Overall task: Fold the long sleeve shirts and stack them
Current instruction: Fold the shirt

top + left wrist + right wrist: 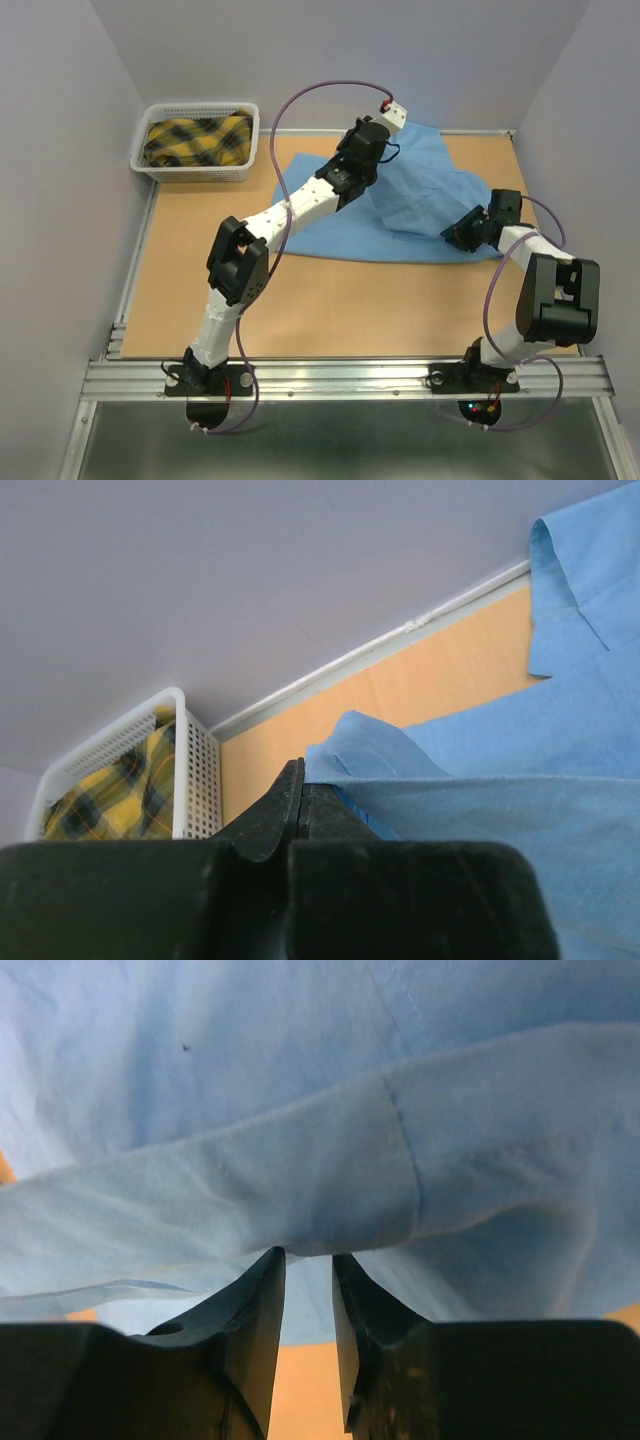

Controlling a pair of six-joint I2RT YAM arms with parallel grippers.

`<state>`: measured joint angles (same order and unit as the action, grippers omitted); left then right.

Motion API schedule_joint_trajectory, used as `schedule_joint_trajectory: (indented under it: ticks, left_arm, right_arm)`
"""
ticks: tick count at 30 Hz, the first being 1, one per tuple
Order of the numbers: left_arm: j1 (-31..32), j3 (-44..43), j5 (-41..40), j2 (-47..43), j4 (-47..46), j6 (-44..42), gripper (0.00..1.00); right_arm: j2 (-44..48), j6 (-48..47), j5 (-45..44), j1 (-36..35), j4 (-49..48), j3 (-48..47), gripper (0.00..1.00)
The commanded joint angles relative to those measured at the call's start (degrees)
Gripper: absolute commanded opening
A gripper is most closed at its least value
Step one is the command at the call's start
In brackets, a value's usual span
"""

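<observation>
One lt-blue shirt [425, 195], L pincer [302, 772] clenched on its edge, R pincer [308, 1258] half-shut at fold, grip unclear.

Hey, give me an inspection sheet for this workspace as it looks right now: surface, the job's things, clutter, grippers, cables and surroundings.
Surface: wooden table, with cloth on its back half.
Job's things: one light blue shirt spread at back centre, its right part bunched up; no folded stack seen.
Clutter: white basket at back left, holding a yellow plaid cloth.
Grippers: left gripper, fingers shut on a shirt edge. Right gripper, fingers narrowly apart at a shirt fold, no grip seen.
Cables: a purple cable loops above the left arm, and another runs beside the right arm; neither looks snagged.
Surroundings: pale walls on three sides; metal rail at the near edge.
</observation>
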<state>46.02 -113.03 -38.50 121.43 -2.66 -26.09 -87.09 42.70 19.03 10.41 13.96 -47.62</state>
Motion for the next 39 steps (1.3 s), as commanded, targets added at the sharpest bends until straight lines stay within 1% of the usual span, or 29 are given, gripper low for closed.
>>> schedule_joint_trajectory:
  ticks: [1,8,12,15,20,21,24,29,34,39]
  left_arm:
    - [0.74,-0.35,-1.14,-1.8,-6.83,-3.97,0.02]
    - [4.16,5.89,-1.92,-3.74,-15.7,-10.91,0.02]
    - [4.61,6.68,-4.03,-3.22,-16.94,-13.11,0.02]
    - [4.78,6.42,-4.74,-2.6,-17.47,-14.6,0.02]
    - [5.04,3.44,-5.27,-0.58,-17.91,-16.1,0.03]
    - [5.04,3.0,-5.44,-0.23,-18.08,-16.28,0.03]
    - [5.05,1.77,-5.97,0.65,-18.61,-17.33,0.03]
    - [5.22,1.15,-6.15,0.48,-18.88,-18.03,0.03]
    - [5.4,1.15,-5.88,0.13,-18.96,-17.95,0.03]
    - [5.92,0.88,-5.88,0.21,-18.97,-18.47,0.04]
  right_arm:
    - [-0.54,3.61,-2.58,-0.13,-6.22,0.95,0.31]
    - [-1.42,7.84,-8.73,0.04,-6.22,3.75,0.31]
    - [-1.16,9.07,-9.98,0.22,-6.13,4.99,0.31]
    - [-0.28,6.71,-6.21,0.05,-6.22,4.29,0.31]
    - [3.32,0.29,1.7,-0.31,-6.4,2.27,0.31]
    - [3.42,-0.33,4.59,-0.39,-6.4,1.74,0.31]
    - [1.93,-1.74,9.17,-1.53,-6.66,-0.89,0.32]
    - [-1.06,-2.36,9.98,-4.79,-8.85,-4.84,0.32]
    - [-4.31,-0.16,12.0,-6.46,-12.81,-7.31,0.32]
    - [-8.27,1.6,9.72,-6.72,-16.67,-8.9,0.32]
